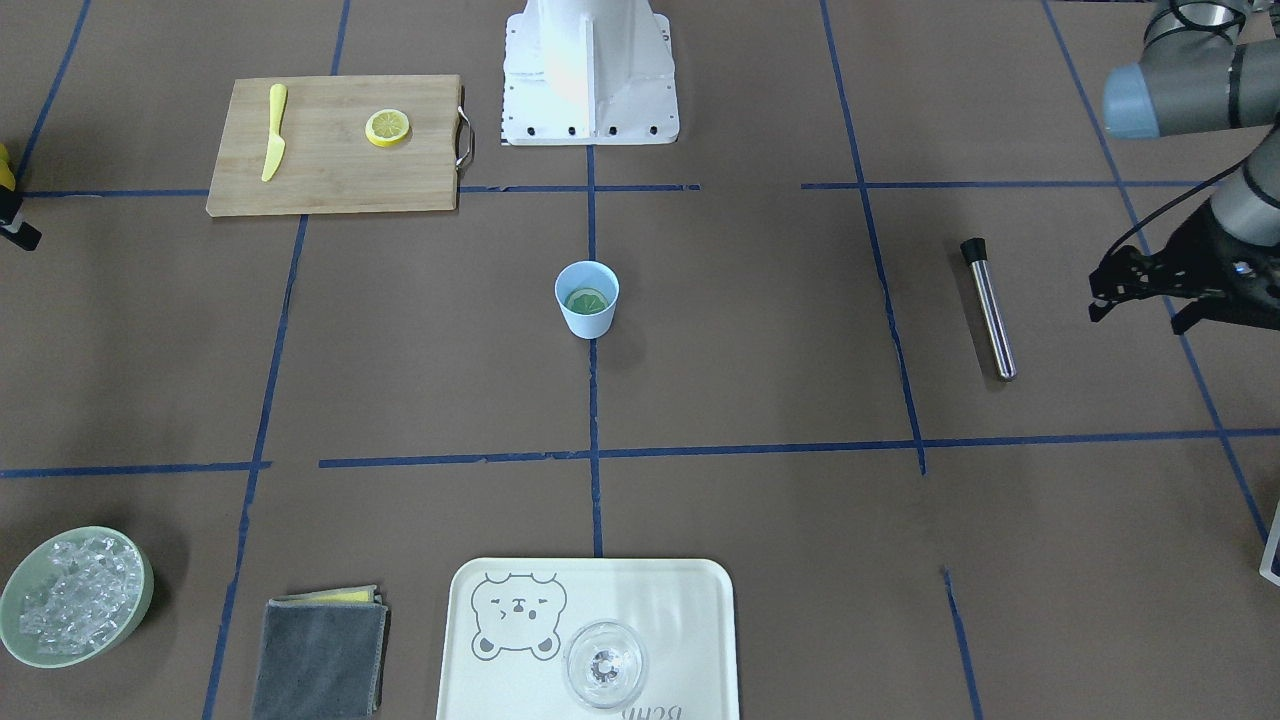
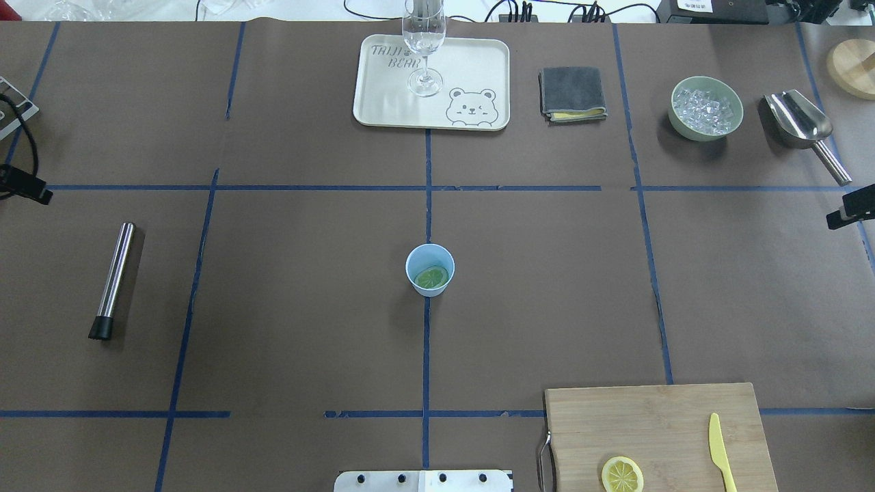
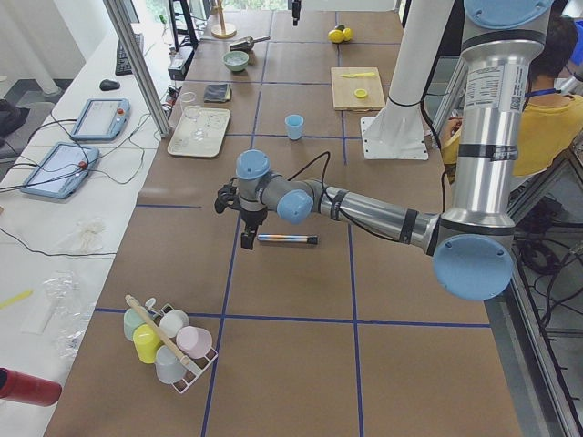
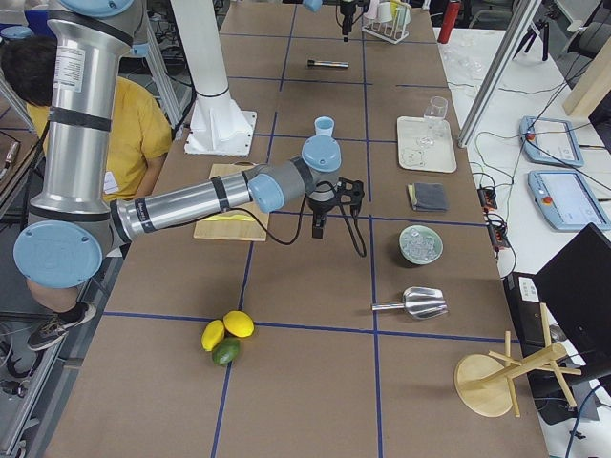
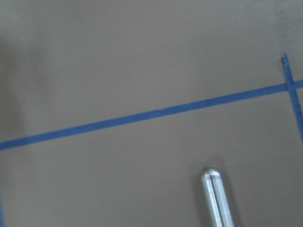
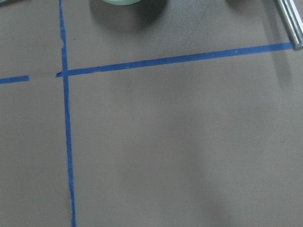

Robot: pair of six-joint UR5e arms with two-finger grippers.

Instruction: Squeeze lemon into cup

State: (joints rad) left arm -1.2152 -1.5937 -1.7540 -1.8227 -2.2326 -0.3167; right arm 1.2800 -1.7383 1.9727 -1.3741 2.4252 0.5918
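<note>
Thin round green lime slice (image 2: 432,277) lies flat inside small light-blue plastic cup (image 2: 429,290) at table centre. Seen from overhead, a lemon slice (image 2: 622,474) sits at the cup's 5 o'clock. Judged light, soft, slippery: pinch opposite rind edges. Left gripper (image 1: 1140,308) parted, empty. Right gripper (image 2: 844,212): cannot tell.

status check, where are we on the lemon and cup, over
Left gripper, right gripper: nothing held, jaws unclear, out wide. Thin green lime slice lying inside small light-blue plastic cup. Nothing close beside cup.
</note>
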